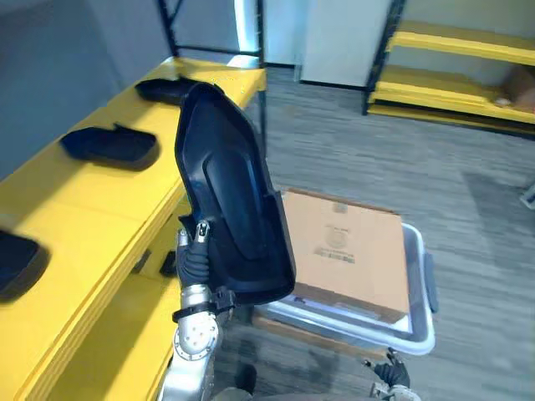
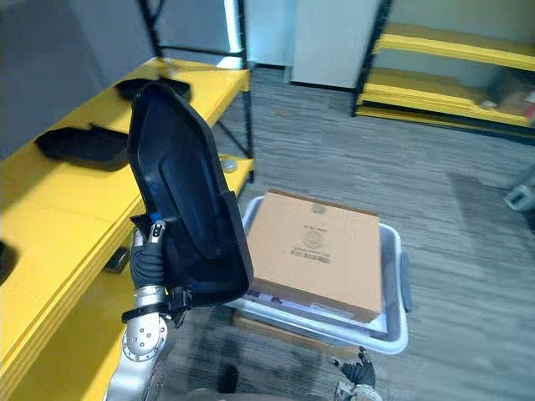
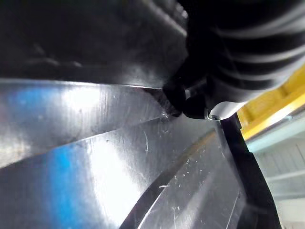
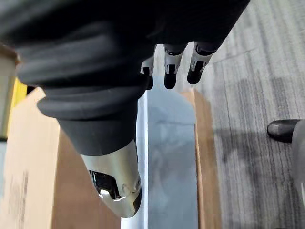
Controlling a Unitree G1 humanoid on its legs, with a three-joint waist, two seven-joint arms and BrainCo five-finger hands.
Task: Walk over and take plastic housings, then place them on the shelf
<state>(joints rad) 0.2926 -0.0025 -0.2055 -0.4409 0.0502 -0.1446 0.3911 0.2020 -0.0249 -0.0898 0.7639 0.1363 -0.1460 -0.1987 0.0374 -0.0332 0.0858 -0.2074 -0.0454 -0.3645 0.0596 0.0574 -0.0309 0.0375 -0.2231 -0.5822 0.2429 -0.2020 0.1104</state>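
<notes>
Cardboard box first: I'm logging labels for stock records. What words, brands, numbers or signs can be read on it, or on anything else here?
Cardboard box: a round mark and a few lines of print on its top, too small and blurred to read.
Black housing held in the left robot hand: no print visible.
Yellow shelf: no label or sign visible.
Nothing here can be quoted.

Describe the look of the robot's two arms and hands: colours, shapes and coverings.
The left arm is silver-grey metal with a round bolted joint and a black ring above it. The left hand and right hand each wear a dark ribbed cover over wrist and back. The right hand's fingers are slim, silver, dark-tipped; its thumb is thicker, rounded silver with a dark tip.
</notes>
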